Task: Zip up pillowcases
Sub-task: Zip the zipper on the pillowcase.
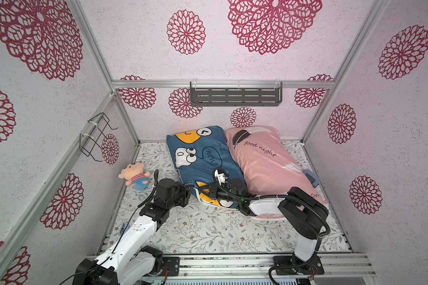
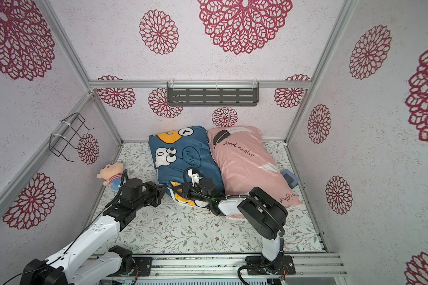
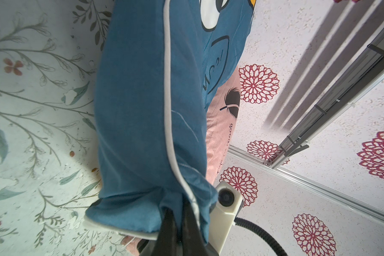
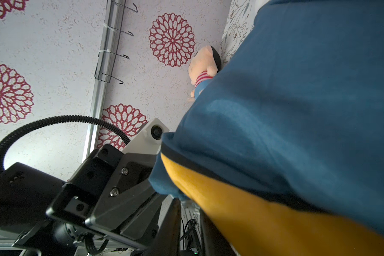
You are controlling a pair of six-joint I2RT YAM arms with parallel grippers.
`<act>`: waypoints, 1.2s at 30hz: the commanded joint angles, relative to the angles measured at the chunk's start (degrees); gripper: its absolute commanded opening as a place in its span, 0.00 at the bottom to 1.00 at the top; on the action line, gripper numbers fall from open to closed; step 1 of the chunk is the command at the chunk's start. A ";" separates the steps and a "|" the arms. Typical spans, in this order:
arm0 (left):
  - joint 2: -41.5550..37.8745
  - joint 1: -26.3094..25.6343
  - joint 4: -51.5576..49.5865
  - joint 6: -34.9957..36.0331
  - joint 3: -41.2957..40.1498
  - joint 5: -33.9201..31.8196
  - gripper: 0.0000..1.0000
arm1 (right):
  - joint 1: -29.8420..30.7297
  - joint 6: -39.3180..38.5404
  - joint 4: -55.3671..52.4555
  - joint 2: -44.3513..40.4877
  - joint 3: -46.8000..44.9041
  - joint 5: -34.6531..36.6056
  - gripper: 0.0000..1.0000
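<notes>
Nearest, both arms meet at the near end of the blue pillowcase (image 1: pixel 198 158), which lies on the floral surface (image 1: pixel 208 229) and runs back toward the wall. The left pincer (image 3: pixel 177 212) is pressed together on its near corner, bunching the cloth beside the white piping (image 3: pixel 169 88). The right pincer (image 4: pixel 187 206) sits just beside it at the same edge, by the yellow patch. Its jaws show a narrow gap, and I cannot tell whether anything is pinched there. No zip pull shows clearly in any view.

The blue pillowcase looks light, soft and fully stuffed, with thin cloth that creases and slips. A firm hold on the corner seam should keep the edge taut while the other pincer takes the small pull.

To the right, the pink pillowcase (image 1: pixel 265 167) lies touching the blue one's side. A doll (image 1: pixel 134 176) sits apart.
</notes>
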 commanded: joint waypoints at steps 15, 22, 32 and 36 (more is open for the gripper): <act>-0.56 0.54 2.92 -0.05 -0.33 -0.70 0.00 | 1.21 1.50 3.63 1.12 2.44 -0.56 0.23; -0.48 0.54 2.92 -0.05 -0.42 -0.69 0.00 | 1.44 1.39 3.78 0.81 2.19 -0.32 0.21; -0.72 0.47 3.18 -0.09 -0.94 -0.73 0.00 | 1.35 -0.47 1.53 -1.10 1.70 0.23 0.15; -0.78 0.53 3.36 -0.25 -1.12 -0.68 0.00 | 1.38 -0.88 1.14 -1.57 1.66 0.37 0.14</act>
